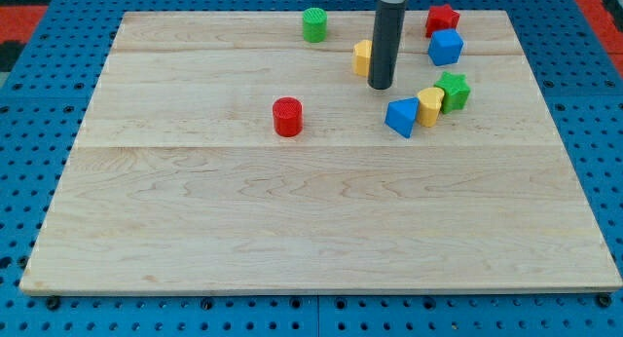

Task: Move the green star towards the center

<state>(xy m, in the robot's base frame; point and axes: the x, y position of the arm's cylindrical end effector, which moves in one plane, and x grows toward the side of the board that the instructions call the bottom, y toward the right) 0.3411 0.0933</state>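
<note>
Progress looks slight: the green star [454,90] sits at two o'clock on the tabletop [292,230], touching a yellow block [430,105], while my tip [381,86], a bare rod holding nothing, rests apart at its nine o'clock.

A yellow block [429,105] and blue block [401,116] crowd the green star's [454,90] left.

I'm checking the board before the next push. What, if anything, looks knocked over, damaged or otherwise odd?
Nothing stands out. All blocks sit flat on the wooden board. The green star touches a yellow block, itself against a blue block. My tip is left of that cluster.
</note>
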